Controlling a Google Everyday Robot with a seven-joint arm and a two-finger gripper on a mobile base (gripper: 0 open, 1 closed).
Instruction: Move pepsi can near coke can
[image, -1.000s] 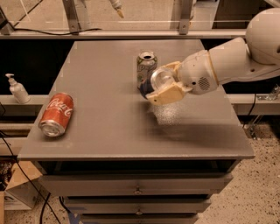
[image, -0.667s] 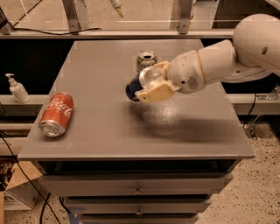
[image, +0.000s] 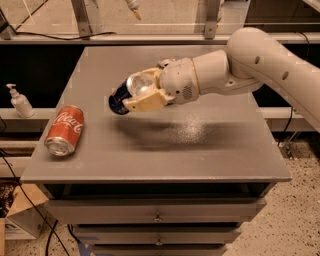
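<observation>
The pepsi can (image: 118, 100), dark blue, is tilted on its side and held above the grey table (image: 200, 145), left of its middle. My gripper (image: 131, 100) is shut on it, and the arm reaches in from the right. Most of the can is hidden by the cream fingers (image: 147, 102). The coke can (image: 64, 130), red-orange with white script, lies on its side near the table's front left corner. It is well to the left of and below the gripper, with its silver end facing the front.
The silver top of another can (image: 165, 62) peeks out behind my wrist. A white pump bottle (image: 20, 101) stands on a ledge left of the table. Drawers (image: 157, 212) sit under the tabletop. A cardboard box (image: 15, 220) is on the floor at lower left.
My gripper has moved left across the table with the pepsi can in it, away from the other can and toward the coke can. The coke can has not moved.
</observation>
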